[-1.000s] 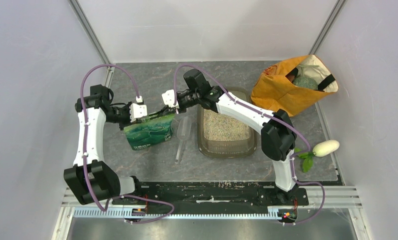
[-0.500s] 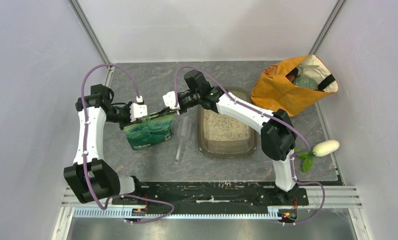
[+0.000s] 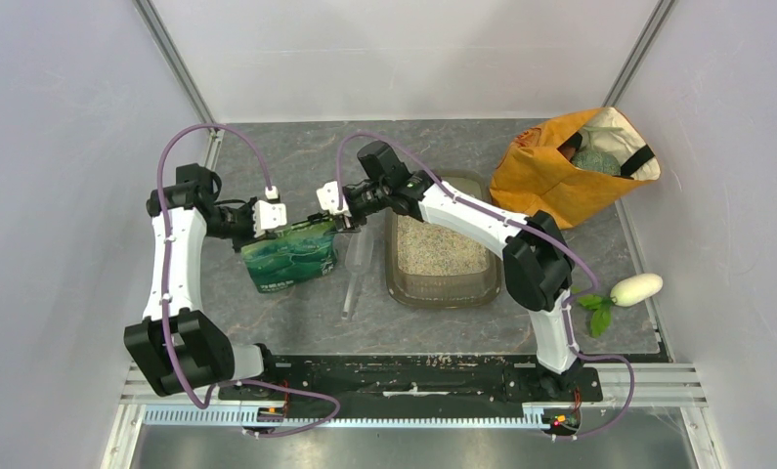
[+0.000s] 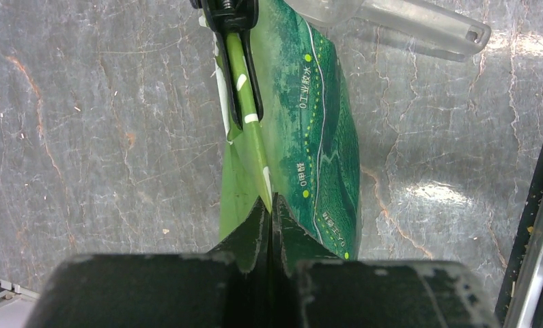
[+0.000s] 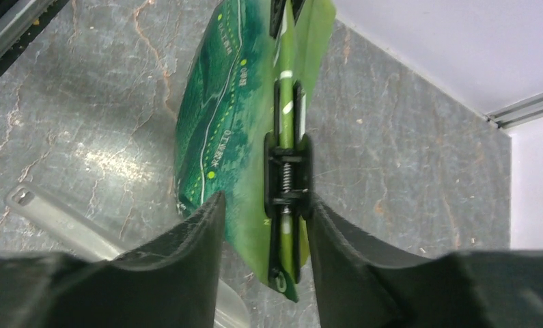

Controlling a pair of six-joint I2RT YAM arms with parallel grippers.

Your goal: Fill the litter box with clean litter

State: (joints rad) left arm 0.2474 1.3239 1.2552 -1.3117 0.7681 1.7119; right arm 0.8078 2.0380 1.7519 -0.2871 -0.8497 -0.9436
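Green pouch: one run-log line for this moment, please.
left gripper: shut on green pouch top edge | right gripper: open, straddling black clip | litter box: holds litter

My table point(image 3: 296, 322) is dark grey like stone, with thin pale lines in it. The litter box point(image 3: 445, 296) sits flat in the middle, and pale litter point(image 3: 438, 249) lies inside it. Just left of the box lies a clear plastic scoop point(image 3: 350, 288), with its handle pointing to my side. An orange bag point(image 3: 545, 181) stands in the far right corner, open at the top. By the right edge lies a white toy radish point(image 3: 636, 288) with green leaves point(image 3: 595, 313). Left of the scoop is a green pouch point(image 3: 288, 259). I cannot tell if its bottom touches the table.
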